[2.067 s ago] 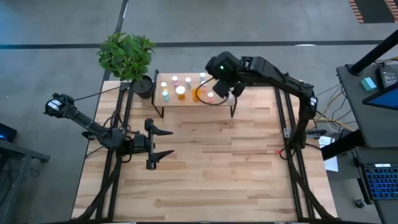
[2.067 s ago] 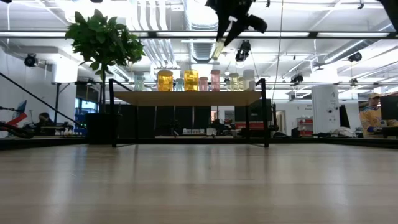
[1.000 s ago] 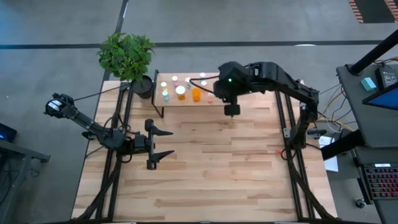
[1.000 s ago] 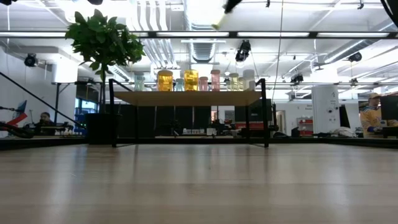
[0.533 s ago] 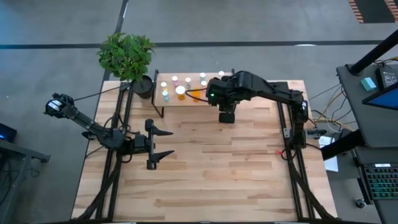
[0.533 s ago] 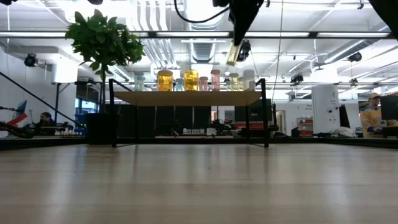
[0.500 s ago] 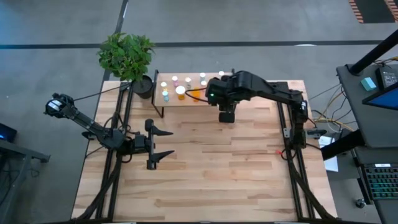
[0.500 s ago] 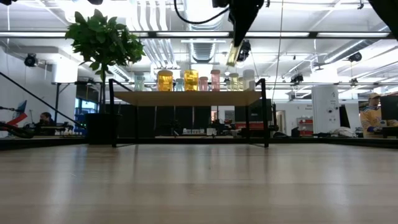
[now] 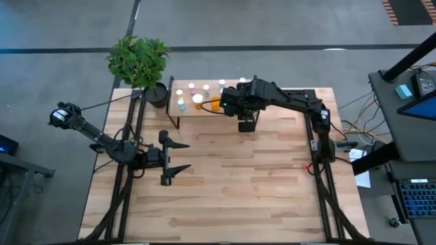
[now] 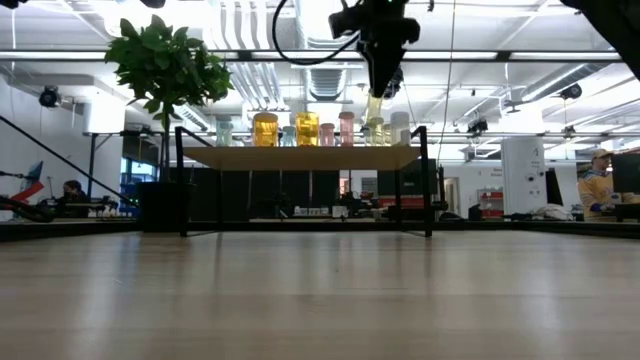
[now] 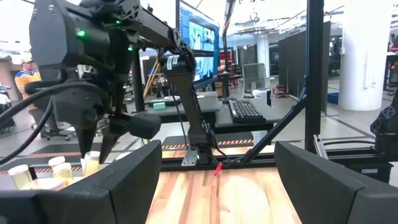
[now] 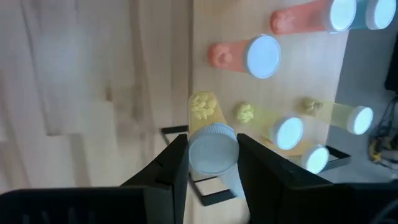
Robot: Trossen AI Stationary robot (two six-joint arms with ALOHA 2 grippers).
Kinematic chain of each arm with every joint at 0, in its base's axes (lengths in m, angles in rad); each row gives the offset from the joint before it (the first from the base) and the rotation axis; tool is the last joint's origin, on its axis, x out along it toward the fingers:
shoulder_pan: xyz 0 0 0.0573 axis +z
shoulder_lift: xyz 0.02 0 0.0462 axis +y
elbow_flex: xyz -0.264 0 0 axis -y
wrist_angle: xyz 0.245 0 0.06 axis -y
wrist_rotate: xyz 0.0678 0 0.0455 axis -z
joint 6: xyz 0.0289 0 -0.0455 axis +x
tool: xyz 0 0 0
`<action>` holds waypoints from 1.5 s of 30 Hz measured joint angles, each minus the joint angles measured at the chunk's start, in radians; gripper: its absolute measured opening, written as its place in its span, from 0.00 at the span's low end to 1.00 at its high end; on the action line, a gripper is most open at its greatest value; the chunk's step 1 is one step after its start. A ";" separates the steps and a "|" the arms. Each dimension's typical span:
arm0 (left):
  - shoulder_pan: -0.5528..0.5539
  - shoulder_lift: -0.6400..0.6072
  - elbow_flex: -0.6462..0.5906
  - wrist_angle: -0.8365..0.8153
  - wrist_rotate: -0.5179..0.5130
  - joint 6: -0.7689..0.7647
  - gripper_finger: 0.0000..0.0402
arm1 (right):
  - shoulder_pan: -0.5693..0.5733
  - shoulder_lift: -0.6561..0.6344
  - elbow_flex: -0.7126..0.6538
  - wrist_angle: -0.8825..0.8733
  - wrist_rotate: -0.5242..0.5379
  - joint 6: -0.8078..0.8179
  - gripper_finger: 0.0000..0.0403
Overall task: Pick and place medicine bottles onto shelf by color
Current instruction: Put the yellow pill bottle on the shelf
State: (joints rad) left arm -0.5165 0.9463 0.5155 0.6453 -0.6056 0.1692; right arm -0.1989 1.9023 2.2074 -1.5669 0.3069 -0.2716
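Note:
My right gripper point(image 10: 377, 88) hangs over the right part of the shelf point(image 10: 300, 157), shut on a pale yellow medicine bottle point(image 10: 374, 108) with a white cap point(image 12: 212, 148). On the shelf's wood top stand several bottles on their bases: amber ones point(image 10: 265, 130), pink ones point(image 12: 262, 56) and yellowish ones point(image 12: 289, 132). In the high view the arm partly hides that gripper. My left gripper point(image 9: 174, 158) waits open near the table's left side, away from the shelf point(image 9: 204, 95). My right gripper pinches the yellow bottle between its two fingers point(image 12: 176, 165), on the sides of its cap point(image 12: 214, 163). The fingers come from above, pointing steeply down. The bottle hangs upright below them, clear of the shelf top.
A potted plant point(image 9: 139, 61) stands at the table's far left corner beside the shelf. The wide wooden tabletop point(image 9: 231, 184) stretches in front of the shelf. A person point(image 10: 598, 180) sits in the room beyond the table.
My right gripper has come down toward the shelf with the yellow bottle and tipped to point more steeply down. The bottle, slanted before, now hangs upright just above the shelf's right part.

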 joint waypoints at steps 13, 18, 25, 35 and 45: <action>0.000 0.000 -0.003 0.000 0.000 -0.001 0.73 | -0.047 0.043 0.000 0.004 0.007 -0.054 0.27; 0.000 0.000 -0.003 0.000 -0.001 -0.001 0.73 | -0.053 0.046 0.000 0.015 0.006 -0.054 0.27; 0.000 0.000 -0.003 0.000 -0.001 -0.001 0.73 | -0.057 0.057 0.000 0.022 0.004 -0.054 0.27; 0.000 0.000 -0.003 0.000 -0.001 0.000 0.73 | -0.057 0.064 -0.001 0.027 0.004 -0.065 0.30; 0.000 0.000 -0.003 0.001 -0.001 0.000 0.73 | -0.065 0.064 -0.001 0.041 0.008 -0.054 0.40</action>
State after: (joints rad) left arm -0.5166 0.9463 0.5125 0.6458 -0.6065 0.1692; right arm -0.2638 1.9662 2.2066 -1.5257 0.3149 -0.3252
